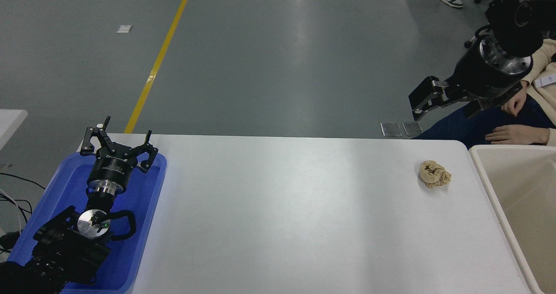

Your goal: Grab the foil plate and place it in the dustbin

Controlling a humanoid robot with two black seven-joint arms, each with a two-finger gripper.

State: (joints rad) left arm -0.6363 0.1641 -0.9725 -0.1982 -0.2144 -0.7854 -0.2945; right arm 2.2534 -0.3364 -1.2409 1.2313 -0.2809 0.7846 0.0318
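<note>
One dustbin [517, 189], one paper wad [434, 173]

The left gripper [118, 143] is resting parked at nine o'clock with fingers spread, while the right gripper [428, 99] is hanging raised at two o'clock, pointing toward eight o'clock.

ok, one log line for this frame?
right gripper: raised beyond table's far right corner, empty | left gripper: parked over blue tray | foil plate: not visible | dustbin: right edge
</note>
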